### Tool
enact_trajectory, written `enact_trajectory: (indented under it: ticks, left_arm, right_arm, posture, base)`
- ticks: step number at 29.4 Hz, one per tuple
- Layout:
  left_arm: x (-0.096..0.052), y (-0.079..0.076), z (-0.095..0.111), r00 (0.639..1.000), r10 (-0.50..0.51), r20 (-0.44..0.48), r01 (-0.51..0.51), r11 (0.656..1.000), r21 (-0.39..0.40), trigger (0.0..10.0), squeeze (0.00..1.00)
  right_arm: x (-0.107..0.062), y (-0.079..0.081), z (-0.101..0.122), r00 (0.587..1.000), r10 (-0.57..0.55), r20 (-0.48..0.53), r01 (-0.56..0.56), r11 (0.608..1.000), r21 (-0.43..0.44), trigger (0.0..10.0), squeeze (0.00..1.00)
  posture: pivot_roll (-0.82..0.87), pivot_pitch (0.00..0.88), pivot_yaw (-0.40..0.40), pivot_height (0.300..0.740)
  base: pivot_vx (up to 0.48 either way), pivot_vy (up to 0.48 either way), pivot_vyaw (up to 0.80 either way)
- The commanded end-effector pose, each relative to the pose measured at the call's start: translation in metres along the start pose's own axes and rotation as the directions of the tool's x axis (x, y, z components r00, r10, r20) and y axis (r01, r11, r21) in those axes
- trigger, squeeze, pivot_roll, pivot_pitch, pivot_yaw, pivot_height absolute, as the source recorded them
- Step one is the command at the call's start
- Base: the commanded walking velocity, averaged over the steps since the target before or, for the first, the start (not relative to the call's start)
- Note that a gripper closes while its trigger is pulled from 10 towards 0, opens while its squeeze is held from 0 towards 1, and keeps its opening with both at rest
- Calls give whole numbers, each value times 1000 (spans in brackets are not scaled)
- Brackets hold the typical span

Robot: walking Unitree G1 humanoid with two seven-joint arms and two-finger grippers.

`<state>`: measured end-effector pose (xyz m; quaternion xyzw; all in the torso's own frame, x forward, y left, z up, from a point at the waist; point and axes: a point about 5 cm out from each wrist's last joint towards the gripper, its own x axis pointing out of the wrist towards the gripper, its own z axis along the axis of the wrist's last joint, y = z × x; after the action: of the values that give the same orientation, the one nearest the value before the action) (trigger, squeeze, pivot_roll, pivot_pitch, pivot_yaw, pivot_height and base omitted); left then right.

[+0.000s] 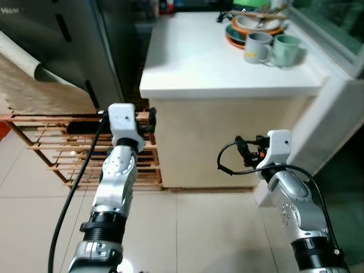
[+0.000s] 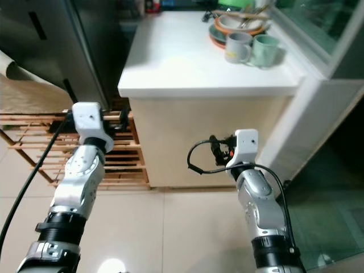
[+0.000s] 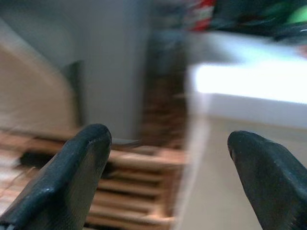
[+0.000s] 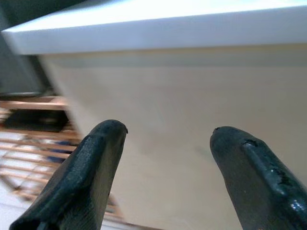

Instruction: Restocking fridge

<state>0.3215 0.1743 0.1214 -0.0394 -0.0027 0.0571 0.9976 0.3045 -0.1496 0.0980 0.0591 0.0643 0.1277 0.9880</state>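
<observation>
I am at the approach: my left gripper (image 3: 168,167) and right gripper (image 4: 165,163) both hang apart and empty before the white desk (image 1: 193,62). The fridge (image 1: 62,40) stands closed at my left; next I must turn toward it.

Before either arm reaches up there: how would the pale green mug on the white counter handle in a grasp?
The pale green mug looks glazed ceramic, so probably rigid, breakable and slick. It stands upright against the grey mug, so a sideways push would likely knock that one too. Its wide body may suit a rim or handle grasp better.
</observation>
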Motion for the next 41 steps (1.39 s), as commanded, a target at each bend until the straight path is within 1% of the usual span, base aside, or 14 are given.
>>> enact_trajectory:
  ticks: [1,8,14,20,21,23,25,26,27,28,29,31,33,41]
  left_arm:
    - [0,-6,7,1000,-16,22,17,1000,-24,10000,0]
    - [-4,-4,11,998,-36,42,37,999,-25,10000,0]
    - [-2,5,11,999,-24,35,25,999,-27,10000,0]
    - [1,9,10,1000,-14,23,14,1000,-13,10000,0]
    - [3,8,9,1000,-22,12,22,1000,14,10000,0]
    - [4,7,8,1000,-27,10,27,999,22,10000,0]
    - [3,3,4,999,-34,-2,34,994,107,10000,0]
    - [2,0,5,998,-54,13,52,990,131,10000,0]
    - [2,0,5,998,-54,13,52,990,131,10000,0]
    - [0,-6,6,995,-94,23,91,989,121,10000,0]
    - [0,-6,6,995,-94,23,91,989,121,10000,0]
    - [-1,-6,6,996,-88,20,87,995,43,10000,0]
    - [-1,-5,5,997,-73,22,73,997,0,10000,0]
    - [-6,0,1,999,-41,11,41,999,10,10000,0]
  right_arm:
    - [-5,-9,-1,1000,-27,-1,27,1000,-15,10000,243]
    - [-4,-9,-4,1000,-26,-9,26,1000,-13,10000,247]
    - [-3,-9,-5,1000,-24,-10,24,1000,-15,10000,247]
    - [-3,-9,-7,1000,-26,-11,26,1000,-14,10000,251]
    - [-2,-9,-7,1000,-26,-10,26,1000,-16,10000,247]
    - [-2,-9,-7,1000,-26,-10,26,1000,-17,10000,247]
    - [-2,-9,-7,1000,-25,-9,24,999,-22,10000,251]
    - [-2,-9,-8,1000,-24,-9,24,999,-24,10000,243]
    - [-2,-9,-8,1000,-24,-9,24,999,-24,10000,243]
    - [-2,-9,-8,1000,-24,-10,24,999,-27,10000,247]
    - [-2,-9,-8,1000,-24,-10,24,999,-27,10000,247]
    - [-2,-9,-10,1000,-26,-14,25,999,-28,10000,247]
    - [-3,-9,-12,999,-27,-18,27,999,-28,10000,251]
    - [0,-4,-18,999,2,-36,-3,999,-36,10000,251]
  posture:
    - [-149,0,43,740]
    - [-142,0,41,740]
    - [-130,0,43,740]
    - [-128,0,46,740]
    - [-128,0,47,740]
    - [-128,0,47,740]
    - [-130,0,50,740]
    - [-130,0,51,740]
    - [-130,0,51,740]
    - [-130,0,51,740]
    - [-130,0,51,740]
    - [-125,0,54,740]
    - [-117,0,51,740]
    - [-85,0,28,740]
  base:
    - [0,480,0]
    - [0,480,0]
    - [0,480,0]
    - [0,477,0]
    - [0,480,0]
    - [0,480,0]
    - [0,240,0]
    - [0,0,0]
    - [0,0,0]
    - [0,0,0]
    - [0,0,0]
    - [247,412,0]
    - [247,412,0]
    - [0,479,0]
